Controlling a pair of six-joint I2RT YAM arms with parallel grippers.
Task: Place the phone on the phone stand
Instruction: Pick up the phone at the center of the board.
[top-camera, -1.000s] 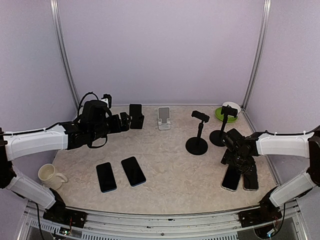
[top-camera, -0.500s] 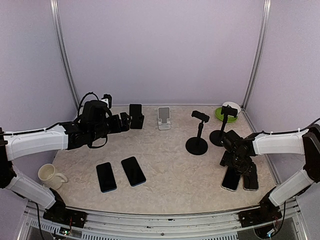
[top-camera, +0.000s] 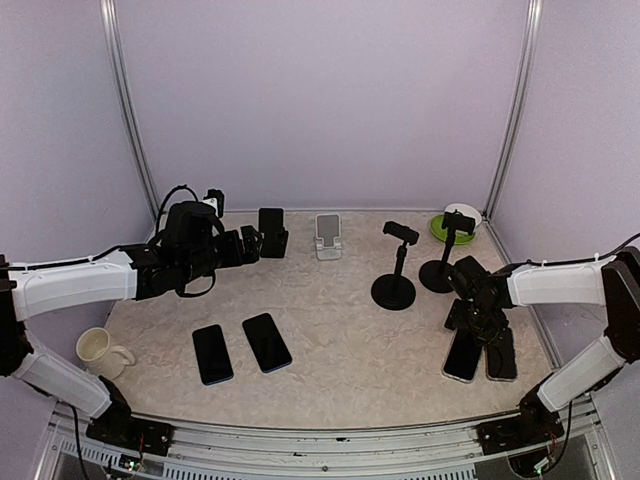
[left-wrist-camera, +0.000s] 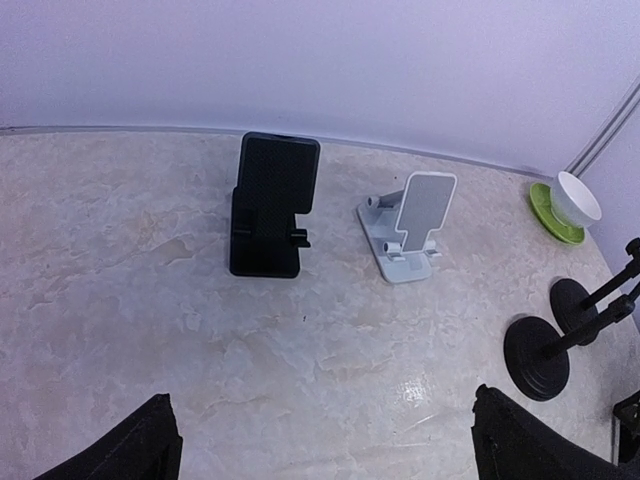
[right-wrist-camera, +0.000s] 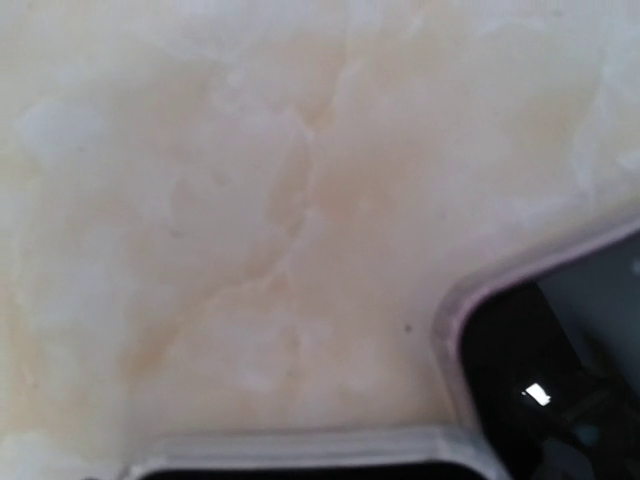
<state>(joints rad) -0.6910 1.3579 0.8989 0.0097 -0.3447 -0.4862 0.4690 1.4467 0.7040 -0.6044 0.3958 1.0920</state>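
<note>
A cream ceramic mug (top-camera: 97, 348) stands far left. The left gripper (top-camera: 253, 243) hovers empty, jaws spread wide, facing the black plastic phone stand (top-camera: 272, 232). Nearer the arms, two dark glass phones (top-camera: 212, 353) lie flat side by side. Next comes the white folding phone stand (top-camera: 327, 236), then two black pole stands (top-camera: 395, 268). The right gripper (top-camera: 474, 325) sits low over a silver-edged dark phone (top-camera: 463, 357) lying flat beside another; its jaws are parted wide

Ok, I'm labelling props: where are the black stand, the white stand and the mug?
black stand (left-wrist-camera: 278, 180): left wrist view, on its back plate.
white stand (left-wrist-camera: 425, 205): left wrist view, on its back plate.
mug (top-camera: 95, 347): top external view, on its body.
</note>
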